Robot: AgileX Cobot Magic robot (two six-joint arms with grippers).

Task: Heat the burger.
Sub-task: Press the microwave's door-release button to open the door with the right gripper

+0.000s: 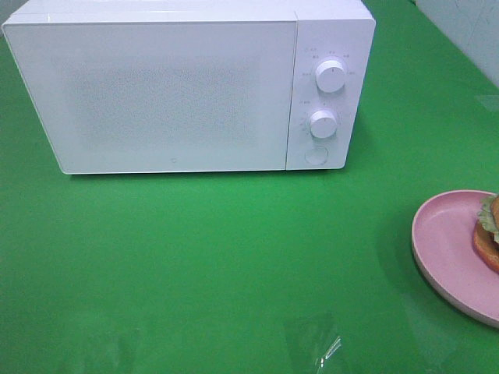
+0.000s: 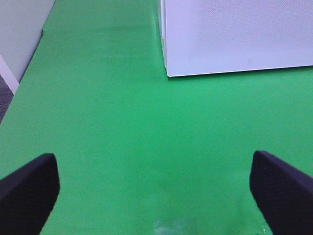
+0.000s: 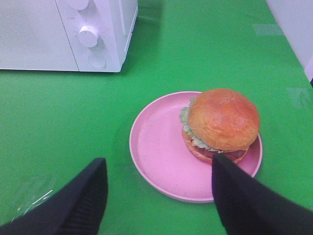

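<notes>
The burger (image 3: 222,122), with its golden-brown bun, green lettuce and dark patty, sits on the right part of a pink plate (image 3: 156,147). In the high view only its left edge (image 1: 488,234) shows, at the right border on the pink plate (image 1: 444,241). My right gripper (image 3: 159,171) hovers short of the plate, open, with the fingers (image 3: 83,196) holding nothing. The left gripper (image 2: 152,176) is wide open over bare green cloth, its fingertips (image 2: 34,181) empty. Neither gripper shows in the high view.
A white microwave (image 1: 164,86) stands at the back with its door shut, two knobs (image 1: 330,76) and a button on its right panel. Its corner (image 2: 234,34) lies ahead of the left gripper. Green cloth (image 1: 218,265) covers the table.
</notes>
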